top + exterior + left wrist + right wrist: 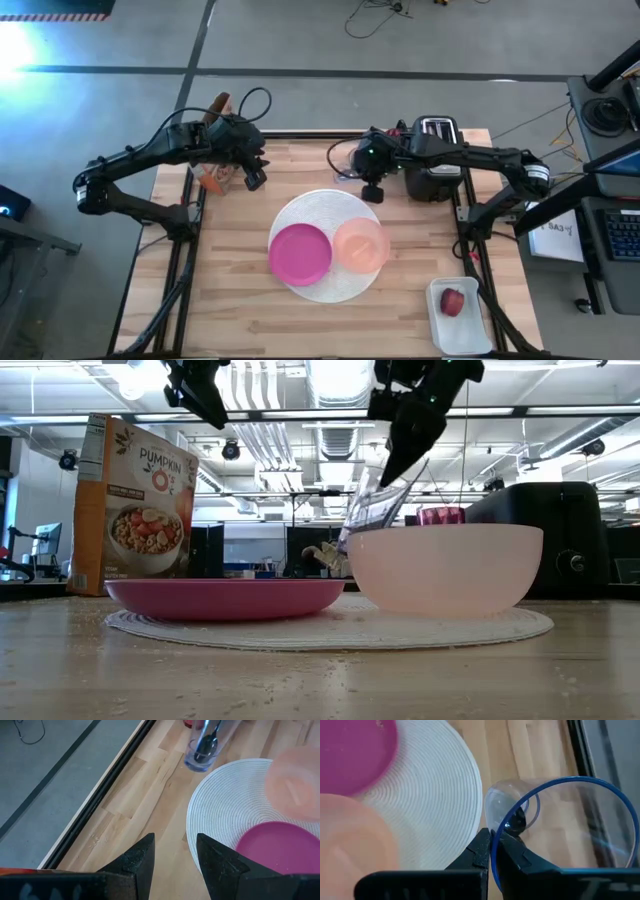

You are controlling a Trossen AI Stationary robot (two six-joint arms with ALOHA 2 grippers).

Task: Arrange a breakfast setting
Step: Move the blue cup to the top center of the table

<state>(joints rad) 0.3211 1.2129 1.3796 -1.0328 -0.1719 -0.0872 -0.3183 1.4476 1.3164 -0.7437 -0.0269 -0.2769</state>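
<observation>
White round placemat [318, 285] sits mid-table; magenta plate [299, 251] and peach bowl [361, 244] rest on it. Just beyond its rim, right gripper [492, 851] pinches a clear blue-rimmed tumbler [555, 820], tilted, lifted. Left gripper [175, 851], fingers partly spread, hovers empty nearby.

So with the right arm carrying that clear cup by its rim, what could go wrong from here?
The right gripper pinches only the thin blue rim of the clear tumbler, which hangs tilted; it could slip or swing. A dark object sits inside the tumbler and might tip out. Setting it down, it may knock the peach bowl on the white mat.
</observation>
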